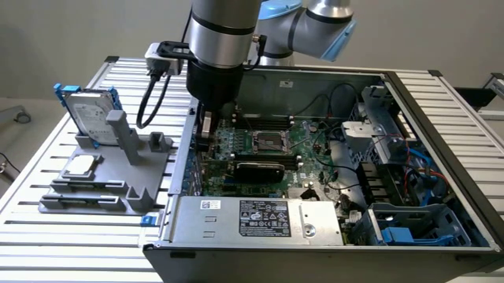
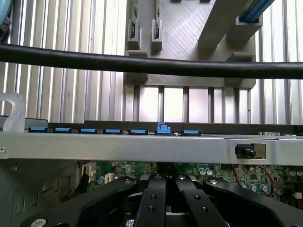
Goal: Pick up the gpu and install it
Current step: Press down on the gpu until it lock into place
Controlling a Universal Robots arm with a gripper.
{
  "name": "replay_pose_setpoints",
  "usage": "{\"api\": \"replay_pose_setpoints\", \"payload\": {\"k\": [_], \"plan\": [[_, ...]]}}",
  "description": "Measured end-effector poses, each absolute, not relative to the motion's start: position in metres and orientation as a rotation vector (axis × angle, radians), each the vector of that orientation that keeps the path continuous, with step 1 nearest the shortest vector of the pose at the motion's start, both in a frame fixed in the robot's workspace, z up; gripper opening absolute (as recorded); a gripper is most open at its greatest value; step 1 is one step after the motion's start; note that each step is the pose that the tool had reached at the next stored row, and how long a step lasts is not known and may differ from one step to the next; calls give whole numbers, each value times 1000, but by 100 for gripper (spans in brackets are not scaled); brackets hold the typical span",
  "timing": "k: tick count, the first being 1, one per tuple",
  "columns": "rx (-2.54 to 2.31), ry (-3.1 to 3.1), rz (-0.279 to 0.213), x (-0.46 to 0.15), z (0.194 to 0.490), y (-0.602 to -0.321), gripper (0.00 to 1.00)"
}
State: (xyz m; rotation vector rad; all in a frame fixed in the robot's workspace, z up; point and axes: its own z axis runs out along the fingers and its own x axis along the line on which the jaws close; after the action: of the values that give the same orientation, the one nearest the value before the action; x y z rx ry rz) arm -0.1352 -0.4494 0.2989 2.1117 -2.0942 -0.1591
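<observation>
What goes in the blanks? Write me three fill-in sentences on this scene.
The silver hard drive on the grey plastic holder has ___ rails.
The fingers of the black gripper are ___.
The large circuit board inside the open metal computer case is ___.
Missing: blue; shut; green.

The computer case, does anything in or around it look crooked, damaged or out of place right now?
Nothing stands out. The computer case lies open on the slatted table, the gripper is lowered inside at its left edge over the motherboard, shut, and the hard drive stands upright in the grey holder beside the case.
</observation>
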Motion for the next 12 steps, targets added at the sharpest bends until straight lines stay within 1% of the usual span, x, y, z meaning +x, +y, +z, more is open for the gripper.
{"api": "replay_pose_setpoints", "payload": {"k": [12], "plan": [[2111, -2093, -159, -135, 296, -450, 11]]}}
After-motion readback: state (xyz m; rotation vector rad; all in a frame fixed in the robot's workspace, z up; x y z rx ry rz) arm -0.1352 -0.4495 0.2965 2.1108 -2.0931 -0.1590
